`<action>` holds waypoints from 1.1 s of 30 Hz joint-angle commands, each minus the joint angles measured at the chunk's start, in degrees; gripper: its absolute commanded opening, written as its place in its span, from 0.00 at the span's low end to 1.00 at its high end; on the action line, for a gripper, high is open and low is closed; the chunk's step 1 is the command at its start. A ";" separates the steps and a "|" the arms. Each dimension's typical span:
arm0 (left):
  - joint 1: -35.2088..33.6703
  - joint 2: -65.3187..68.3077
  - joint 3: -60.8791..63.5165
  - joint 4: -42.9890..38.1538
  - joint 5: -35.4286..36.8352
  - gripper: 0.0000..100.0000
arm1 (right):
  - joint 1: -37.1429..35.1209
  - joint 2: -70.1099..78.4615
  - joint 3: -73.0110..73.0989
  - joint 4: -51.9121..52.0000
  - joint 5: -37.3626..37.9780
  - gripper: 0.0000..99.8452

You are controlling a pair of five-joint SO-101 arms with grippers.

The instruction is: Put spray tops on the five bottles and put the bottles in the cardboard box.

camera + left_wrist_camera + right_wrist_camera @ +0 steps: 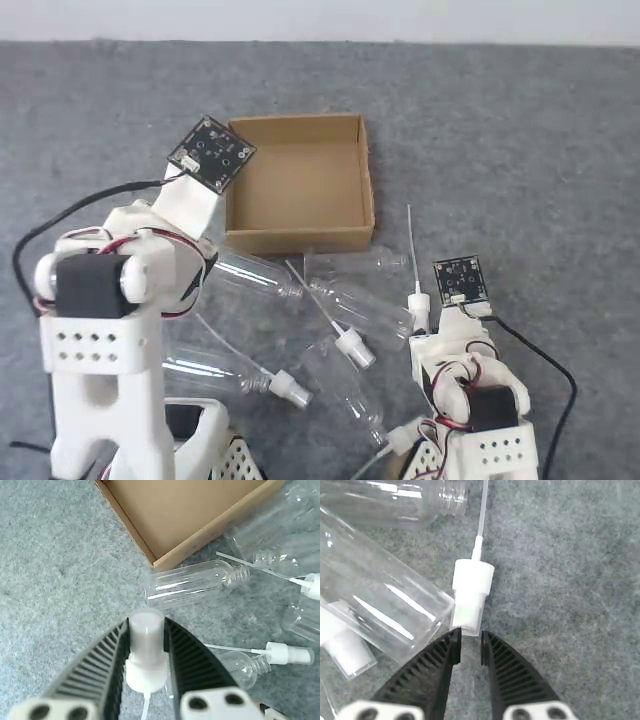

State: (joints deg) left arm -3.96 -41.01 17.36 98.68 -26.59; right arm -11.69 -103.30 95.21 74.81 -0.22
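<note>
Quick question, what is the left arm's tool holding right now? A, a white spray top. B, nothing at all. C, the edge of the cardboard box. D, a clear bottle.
A: the left wrist view shows a white spray top clamped in the left tool, while the clear bottles lie on the carpet beyond it.

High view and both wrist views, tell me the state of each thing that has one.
cardboard box: upright, open, empty
left gripper: shut on held spray top
right gripper: open, tips at the loose spray top, which lies on the carpet
bottle by the box corner: lying down, no top
</note>
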 commanded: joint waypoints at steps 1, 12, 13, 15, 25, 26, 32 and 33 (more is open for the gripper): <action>-0.18 -1.76 -2.77 1.85 0.62 0.01 | 0.40 -0.66 1.23 0.22 -0.44 0.04; -0.18 -1.85 -2.86 1.85 0.70 0.01 | 0.40 -0.66 1.23 0.22 -0.44 0.04; -0.18 -1.85 -2.86 1.85 0.70 0.01 | 0.40 -0.66 1.23 0.22 -0.44 0.04; -0.18 -1.93 -2.86 1.85 1.41 0.01 | 0.40 -0.66 1.23 0.22 -0.44 0.04; 0.00 -11.78 -2.68 1.76 7.30 0.01 | 0.40 -0.66 1.23 0.22 -0.44 0.04; -0.09 -12.92 -2.33 1.76 7.56 0.01 | 0.40 -0.66 1.23 0.22 -0.44 0.04; -0.09 -17.23 3.21 1.67 7.56 0.01 | 0.40 -0.66 1.23 0.22 -0.44 0.04; -0.09 -17.58 3.56 1.67 7.56 0.01 | 0.40 -0.66 1.23 0.22 -0.44 0.04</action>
State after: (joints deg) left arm -4.04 -56.84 20.09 98.77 -19.74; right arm -11.69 -103.30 95.21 74.81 -0.22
